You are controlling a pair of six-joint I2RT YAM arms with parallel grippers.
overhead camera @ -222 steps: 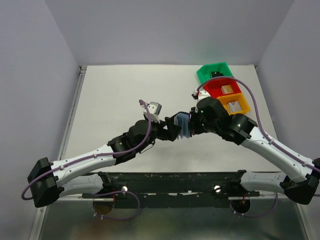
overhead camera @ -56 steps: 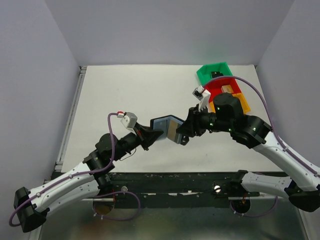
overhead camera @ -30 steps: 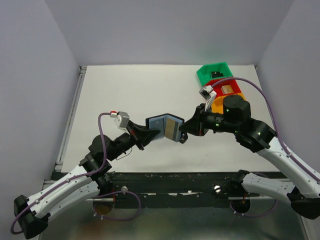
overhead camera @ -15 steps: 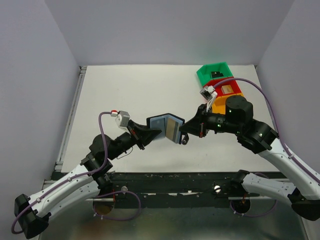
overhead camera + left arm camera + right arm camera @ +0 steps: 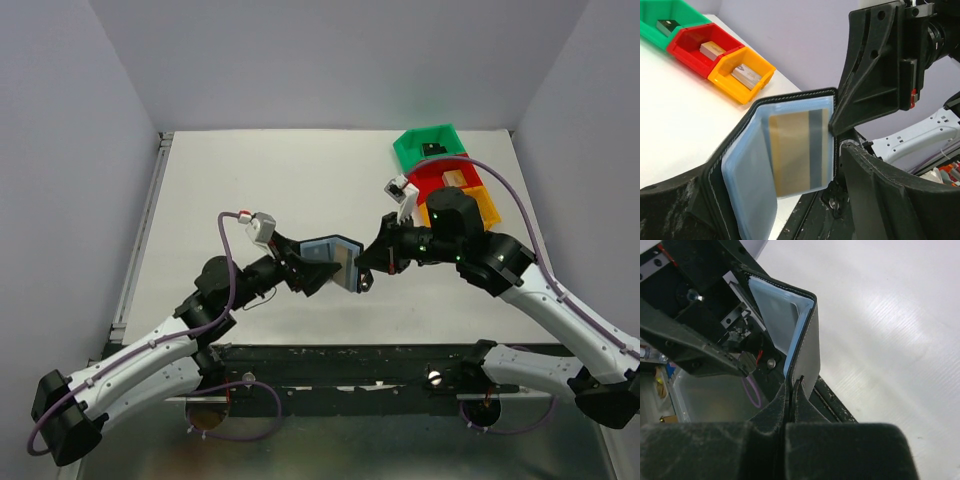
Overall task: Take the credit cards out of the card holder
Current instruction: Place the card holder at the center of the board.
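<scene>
Black card holder (image 5: pixel 320 250) open, aloft — right gripper (image 5: pixel 791 391) pinching edge

Card holder (image 5: pixel 335 257) positioned over tabletop (image 5: pixel 250 180) centre, between left pincer (image 5: pixel 308 275) and right pincer (image 5: pixel 363 268) | bins (image 5: pixel 432 176) ranged behind, far right.

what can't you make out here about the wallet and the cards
- Card count: the left wrist view shows one gold card behind a frosted pocket of the wallet; any behind it are hidden.
- Card print: blurred by that pocket.
- Left fingers: one tip partly hidden behind the wallet in the left wrist view, so contact with the wallet is unclear.
- Bins: contents too small in the top view.
</scene>
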